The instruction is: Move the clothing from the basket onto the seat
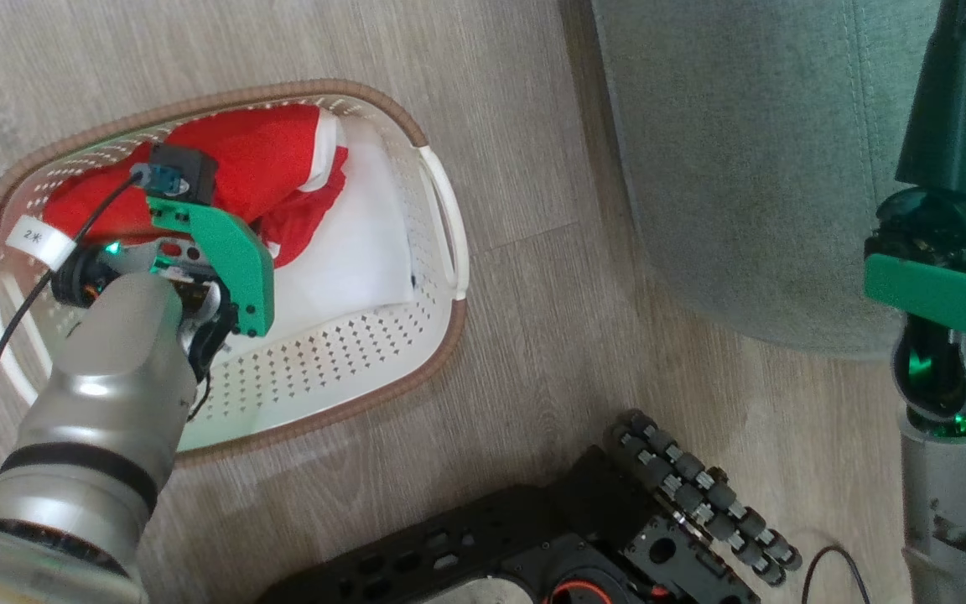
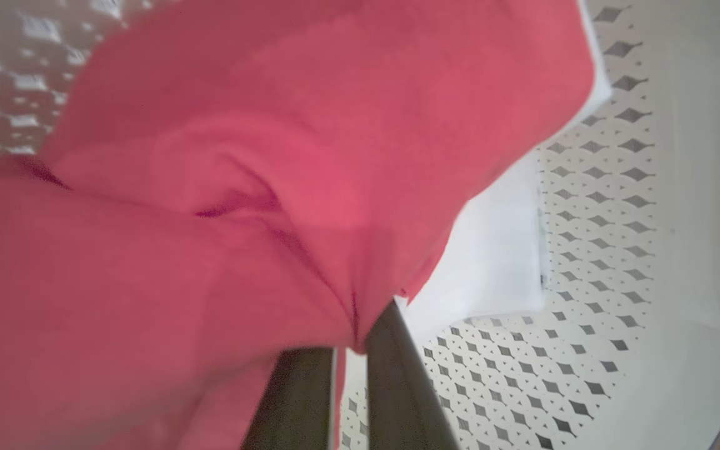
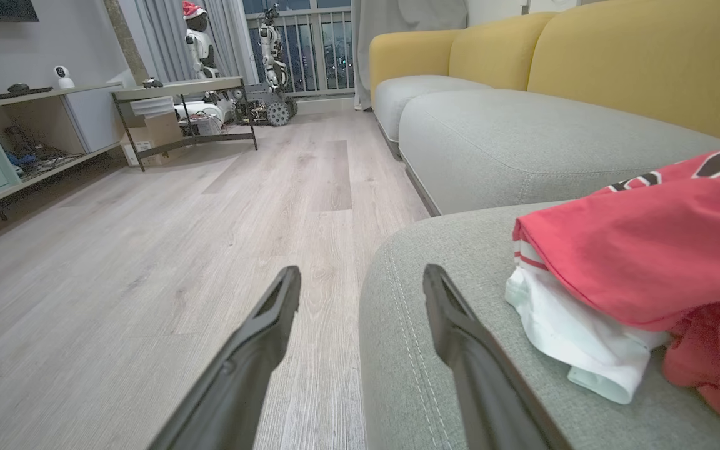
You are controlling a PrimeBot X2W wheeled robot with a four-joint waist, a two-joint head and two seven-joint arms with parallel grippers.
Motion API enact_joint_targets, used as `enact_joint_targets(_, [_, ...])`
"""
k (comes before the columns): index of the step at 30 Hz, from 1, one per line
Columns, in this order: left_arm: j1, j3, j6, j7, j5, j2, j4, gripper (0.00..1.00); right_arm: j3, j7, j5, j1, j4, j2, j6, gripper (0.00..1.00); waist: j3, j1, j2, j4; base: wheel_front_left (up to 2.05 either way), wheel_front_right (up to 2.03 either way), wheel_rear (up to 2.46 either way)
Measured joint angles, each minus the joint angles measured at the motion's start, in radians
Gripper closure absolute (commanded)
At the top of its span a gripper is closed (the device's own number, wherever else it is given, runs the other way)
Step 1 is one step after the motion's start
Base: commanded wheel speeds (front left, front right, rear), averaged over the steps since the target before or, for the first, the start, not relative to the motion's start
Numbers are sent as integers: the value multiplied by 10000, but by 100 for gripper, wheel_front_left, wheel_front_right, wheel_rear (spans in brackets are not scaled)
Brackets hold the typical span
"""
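Red clothing (image 1: 257,159) lies bunched in the far half of the white basket (image 1: 349,352) on the floor. My left gripper (image 2: 366,325) reaches down into the basket; its wrist hides the fingers in the head view. In the left wrist view the two fingers are shut on a fold of the red clothing (image 2: 272,187). Another red and white garment (image 3: 647,250) lies on the grey-green seat (image 3: 435,312). My right gripper (image 3: 360,281) is open with nothing between its fingers, at the seat's (image 1: 743,168) rounded corner.
A flat white cloth covers part of the basket floor. My black wheeled base (image 1: 701,495) is at the bottom of the head view. Bare wood floor (image 3: 147,262) stretches to a low table (image 3: 185,94) and shelf. Another grey cushion (image 3: 522,144) has yellow backs.
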State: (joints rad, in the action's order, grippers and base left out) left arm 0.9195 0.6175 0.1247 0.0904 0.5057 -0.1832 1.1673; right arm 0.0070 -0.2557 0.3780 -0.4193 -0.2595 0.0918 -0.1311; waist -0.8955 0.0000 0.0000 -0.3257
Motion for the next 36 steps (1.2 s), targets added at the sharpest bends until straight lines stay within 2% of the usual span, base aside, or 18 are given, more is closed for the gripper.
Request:
enact_joint_targets(16, [-236, 1193, 0, -794, 1394, 186, -397, 100, -23, 0, -107, 13, 240, 42, 0, 0, 1270, 0, 1, 364, 0, 0, 0])
enact_joint_targets(21, [-819, 1716, -2, -1331, 1802, 337, -721, 100, -71, 0, -171, 128, 403, 111, 0, 0, 2020, 0, 1, 545, 0, 0, 0])
enact_joint_targets(36, [-2154, 3336, -2, -2980, 2752, 395, -2215, 100, -307, 0, -73, 1734, 1043, 721, 2, 0, 4923, -1, 1, 1461, 0, 0, 0])
